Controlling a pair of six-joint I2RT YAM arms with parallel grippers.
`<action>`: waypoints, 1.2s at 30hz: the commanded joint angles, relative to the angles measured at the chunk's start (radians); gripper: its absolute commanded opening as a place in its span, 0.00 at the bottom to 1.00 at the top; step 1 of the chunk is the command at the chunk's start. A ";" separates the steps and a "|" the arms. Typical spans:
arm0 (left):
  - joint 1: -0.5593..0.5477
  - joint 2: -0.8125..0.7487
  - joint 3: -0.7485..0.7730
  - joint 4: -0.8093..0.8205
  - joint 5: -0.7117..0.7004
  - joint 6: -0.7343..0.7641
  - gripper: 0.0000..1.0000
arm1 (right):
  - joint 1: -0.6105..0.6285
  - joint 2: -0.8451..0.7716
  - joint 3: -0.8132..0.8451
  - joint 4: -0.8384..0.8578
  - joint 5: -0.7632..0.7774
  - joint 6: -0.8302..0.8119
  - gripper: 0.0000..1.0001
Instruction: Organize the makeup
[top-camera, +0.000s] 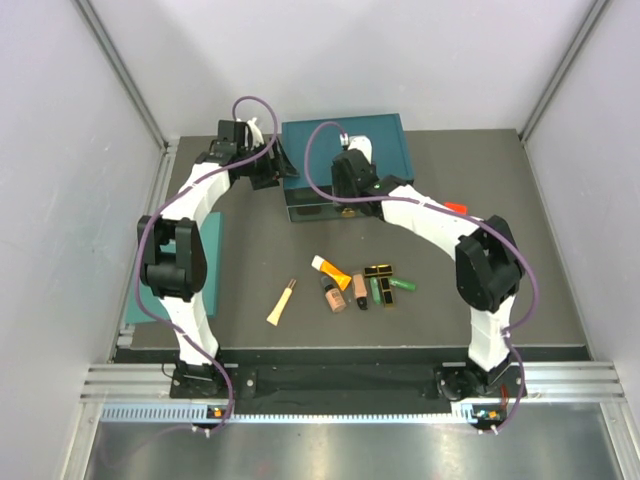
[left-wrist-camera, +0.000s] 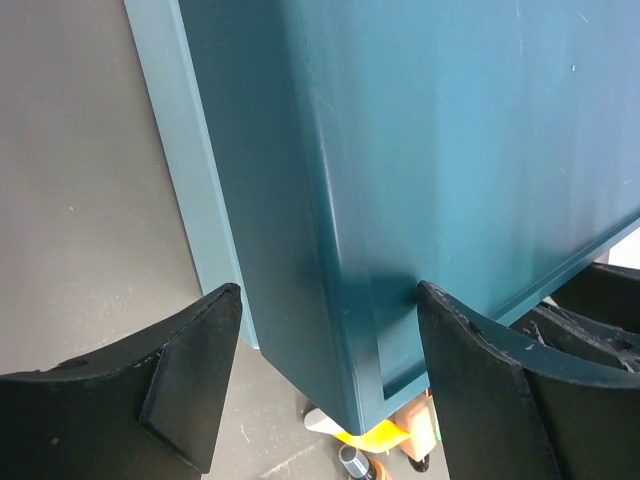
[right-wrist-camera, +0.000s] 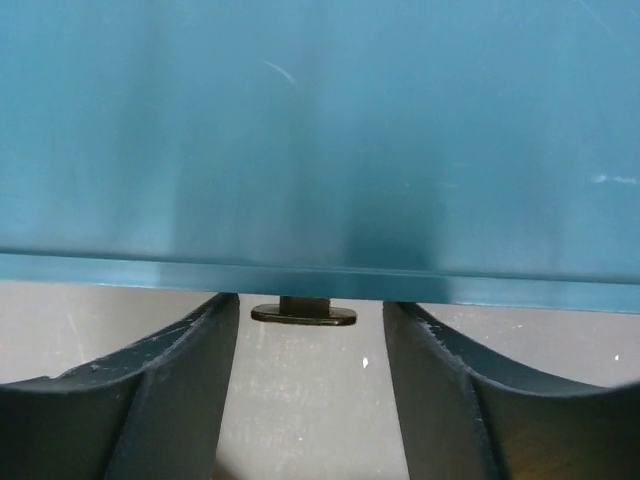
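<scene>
A gray table (top-camera: 260, 250) sits between white walls, with a teal box (top-camera: 385, 140) at its far middle. The makeup (top-camera: 360, 290) lies loose in the near middle, well apart from the box: an orange-white tube (top-camera: 330, 270), a tan bottle (top-camera: 334, 297), green sticks (top-camera: 403, 284) and black-and-gold cases (top-camera: 378, 271) lie close together. A cream slim tube (top-camera: 281, 303) lies alone to their left.

The left gripper (left-wrist-camera: 330, 295) straddles the box's near left corner, fingers apart; whether they press on it I cannot tell. The right gripper (right-wrist-camera: 310, 303) holds its fingers apart on either side of a small gold handle (right-wrist-camera: 303, 314) on the box's near face, touching neither side of it.
</scene>
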 joint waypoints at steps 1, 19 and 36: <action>-0.006 0.005 0.039 -0.016 0.014 0.024 0.75 | 0.015 0.029 0.017 0.095 0.043 -0.007 0.52; -0.010 0.067 0.076 -0.089 0.018 0.034 0.74 | 0.044 -0.048 -0.106 0.114 0.028 -0.018 0.00; -0.012 0.095 0.082 -0.120 0.003 0.038 0.75 | 0.135 -0.244 -0.272 -0.006 -0.060 0.003 0.00</action>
